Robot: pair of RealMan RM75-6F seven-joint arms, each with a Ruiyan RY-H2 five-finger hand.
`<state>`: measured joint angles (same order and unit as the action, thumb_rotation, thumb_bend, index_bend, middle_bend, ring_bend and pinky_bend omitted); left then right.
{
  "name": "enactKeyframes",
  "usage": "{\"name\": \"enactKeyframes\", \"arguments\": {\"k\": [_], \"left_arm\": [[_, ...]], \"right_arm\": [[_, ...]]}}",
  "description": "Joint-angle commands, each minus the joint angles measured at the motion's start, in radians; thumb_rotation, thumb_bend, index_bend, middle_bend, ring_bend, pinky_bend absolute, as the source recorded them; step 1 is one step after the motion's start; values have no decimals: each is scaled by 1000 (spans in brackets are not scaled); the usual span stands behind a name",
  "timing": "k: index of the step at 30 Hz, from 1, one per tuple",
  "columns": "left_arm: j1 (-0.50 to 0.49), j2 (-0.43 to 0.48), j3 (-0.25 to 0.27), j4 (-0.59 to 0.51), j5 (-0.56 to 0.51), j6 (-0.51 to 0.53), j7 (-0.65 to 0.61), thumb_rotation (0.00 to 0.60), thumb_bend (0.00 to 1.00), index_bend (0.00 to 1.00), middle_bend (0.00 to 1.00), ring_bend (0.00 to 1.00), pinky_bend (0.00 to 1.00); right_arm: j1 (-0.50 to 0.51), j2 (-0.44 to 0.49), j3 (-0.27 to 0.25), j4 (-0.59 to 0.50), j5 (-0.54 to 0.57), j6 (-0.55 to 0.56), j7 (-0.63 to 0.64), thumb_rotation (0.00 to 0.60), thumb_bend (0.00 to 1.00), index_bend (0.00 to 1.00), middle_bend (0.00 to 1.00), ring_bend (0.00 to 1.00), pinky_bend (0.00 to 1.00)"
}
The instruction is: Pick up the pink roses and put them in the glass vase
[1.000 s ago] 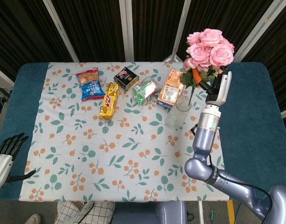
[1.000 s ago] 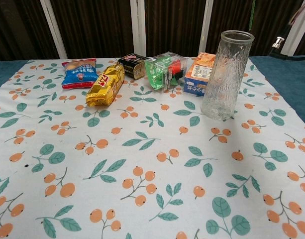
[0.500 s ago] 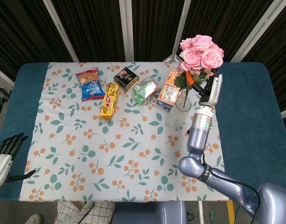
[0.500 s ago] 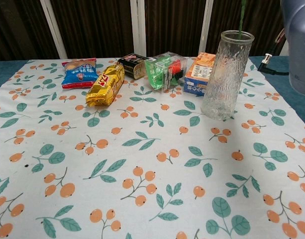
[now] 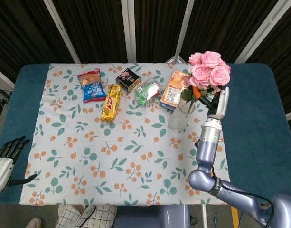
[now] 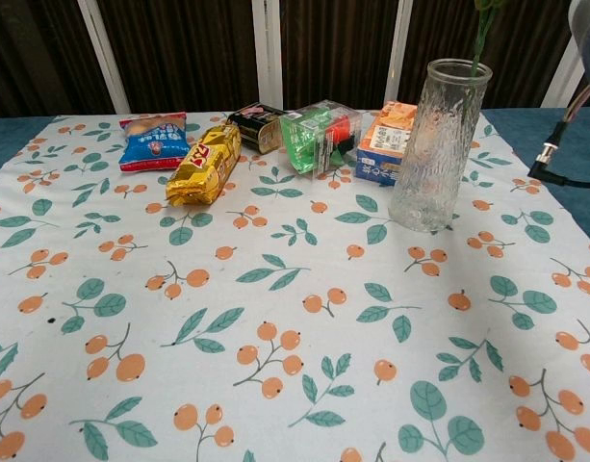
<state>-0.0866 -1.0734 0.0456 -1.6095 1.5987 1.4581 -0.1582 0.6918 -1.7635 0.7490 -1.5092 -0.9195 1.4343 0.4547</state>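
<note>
While the right hand (image 5: pixel 216 100) grips them, the pink roses (image 5: pixel 208 70) have sunk toward the glass vase (image 5: pixel 180 115).

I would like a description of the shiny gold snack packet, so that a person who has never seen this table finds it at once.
Start from the leaf-and-orange-fruit patterned tablecloth and look along the row of snacks at its far edge. The shiny gold snack packet lies second from the left, between the blue chip bag and the small black box. It alone is long, metallic gold, with a red label.

Glossy blue-grey arm (image 5: pixel 206 151), silver wrist; black fingers (image 5: pixel 11 146), white palm.
</note>
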Motion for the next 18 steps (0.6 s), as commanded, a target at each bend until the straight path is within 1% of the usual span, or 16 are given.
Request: {"name": "enactKeyframes", "arguments": {"k": [1, 6, 10, 14, 18], "left_arm": [[0, 1, 2, -3, 2, -1, -2, 600, 0, 0, 0, 0, 0], [2, 0, 3, -4, 7, 3, 2, 600, 0, 0, 0, 0, 0], [2, -1, 4, -5, 8, 4, 1, 600, 0, 0, 0, 0, 0], [2, -1, 4, -5, 8, 4, 0, 600, 0, 0, 0, 0, 0], [1, 0, 5, -6, 8, 2, -2, 600, 0, 0, 0, 0, 0]], "right_arm": [[-34, 18, -22, -40, 0, 9, -9, 600, 286, 462, 504, 441, 292], [-69, 38, -44, -96, -3, 10, -23, 600, 287, 462, 504, 441, 291], [-87, 47, -64, -119, -8, 9, -39, 600, 286, 462, 503, 441, 291], [-90, 47, -69, -120, 2, 0, -51, 600, 286, 462, 504, 440, 292], [-73, 41, -69, -94, 8, -20, -79, 600, 287, 462, 504, 436, 292]]}}
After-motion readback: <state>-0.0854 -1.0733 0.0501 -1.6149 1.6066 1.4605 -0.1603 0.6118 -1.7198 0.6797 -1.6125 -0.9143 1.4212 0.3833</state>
